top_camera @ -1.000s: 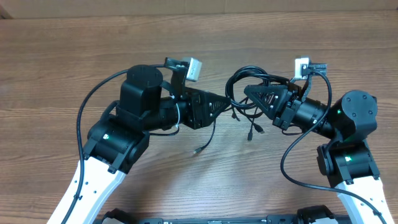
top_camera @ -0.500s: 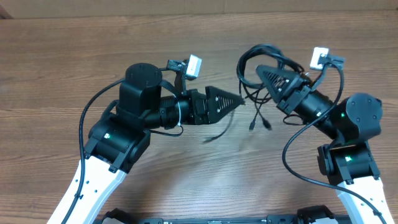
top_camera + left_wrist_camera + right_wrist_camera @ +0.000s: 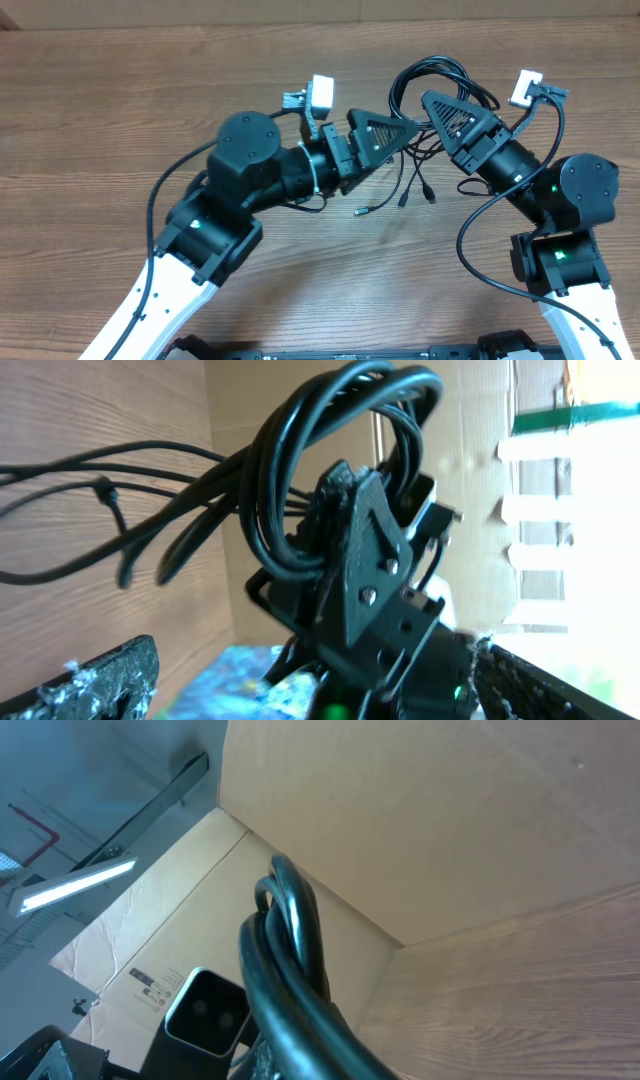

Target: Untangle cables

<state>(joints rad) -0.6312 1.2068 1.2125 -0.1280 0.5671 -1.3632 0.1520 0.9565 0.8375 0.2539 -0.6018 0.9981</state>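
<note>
Toward the far middle of the table (image 3: 100, 120), the right gripper (image 3: 432, 100) was clamped on the looped cables (image 3: 265, 480), apparently lifted, their loose ends trailing nearward. Just left of them, the left gripper (image 3: 402, 130) stood spread, holding nothing.

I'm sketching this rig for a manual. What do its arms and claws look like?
The left arm and right arm share white lower links, bulky black joints with green lights, and a thick black cable looping alongside. The left claw and right claw are black latticed triangles, each with a small white camera box behind.
</note>
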